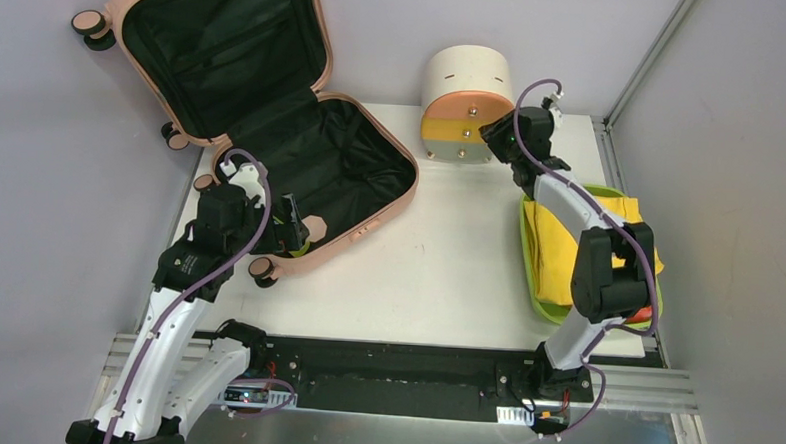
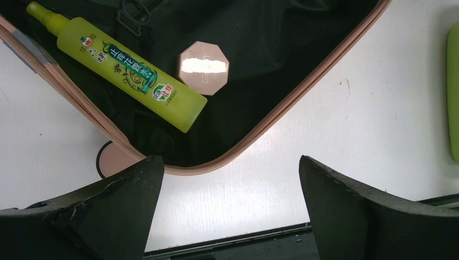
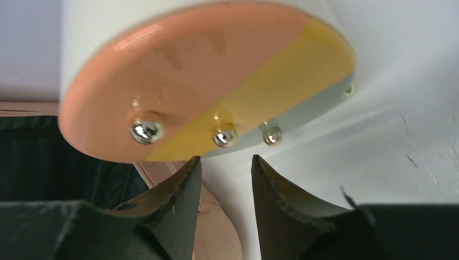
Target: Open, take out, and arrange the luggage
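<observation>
The peach-pink luggage [image 1: 374,224] lies open at the back left, its lid leaning on the wall and its black lining showing. My left gripper [image 1: 291,226] hovers over its near corner, open wide [image 2: 231,162] with nothing between the fingers. Below it, inside the shell [image 2: 281,111], lie a yellow-green spray bottle [image 2: 124,73] and a pink octagonal box [image 2: 204,67]. My right gripper [image 1: 498,137] is at the front of the drawer unit, open [image 3: 226,160] and empty, its tips just under the yellow drawer's metal knob [image 3: 223,135].
The cream cylindrical drawer unit [image 1: 465,85] with orange, yellow and grey drawers stands at the back centre. A lime-green tray [image 1: 528,258] holding yellow cloth [image 1: 558,239] sits on the right under the right arm. Walls close in on the left, back and right.
</observation>
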Motion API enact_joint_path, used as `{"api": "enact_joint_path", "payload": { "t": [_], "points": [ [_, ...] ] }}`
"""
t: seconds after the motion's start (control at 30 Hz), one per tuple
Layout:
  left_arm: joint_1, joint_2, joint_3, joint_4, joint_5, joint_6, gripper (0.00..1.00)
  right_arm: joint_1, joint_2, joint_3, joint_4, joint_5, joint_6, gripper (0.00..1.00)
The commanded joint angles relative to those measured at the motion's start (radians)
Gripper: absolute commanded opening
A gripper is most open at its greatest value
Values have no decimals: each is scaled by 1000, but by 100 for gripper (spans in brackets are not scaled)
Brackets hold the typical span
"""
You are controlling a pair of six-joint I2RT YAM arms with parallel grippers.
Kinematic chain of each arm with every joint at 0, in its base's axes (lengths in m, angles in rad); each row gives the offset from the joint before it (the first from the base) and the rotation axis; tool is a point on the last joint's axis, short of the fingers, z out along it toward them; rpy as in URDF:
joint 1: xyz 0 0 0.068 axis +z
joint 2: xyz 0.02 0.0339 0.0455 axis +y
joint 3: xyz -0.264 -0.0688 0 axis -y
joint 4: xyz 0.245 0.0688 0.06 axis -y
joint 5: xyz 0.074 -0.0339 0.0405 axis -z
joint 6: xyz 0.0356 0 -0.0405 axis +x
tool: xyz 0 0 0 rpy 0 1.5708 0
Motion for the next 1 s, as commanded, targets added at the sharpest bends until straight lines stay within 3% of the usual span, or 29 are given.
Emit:
{"api": "enact_joint_path", "payload": {
  "t": [0.0, 0.3, 0.83, 0.97],
  "points": [
    [-6, -20, -5, 5, 17, -13, 100, 9, -92, -120, 189, -26, 94, 45],
    [-6, -38, -21, 5, 17, -10, 100, 10, 24, -122, 300, -76, 208, 60],
    [-6, -2, -12, 4, 15, 15, 100, -6, 130, -16, 339, -144, 233, 62],
    [-6, -1, -17, 4, 10, 22, 100, -15, 156, 43, 257, -174, 238, 59]
  ]
}}
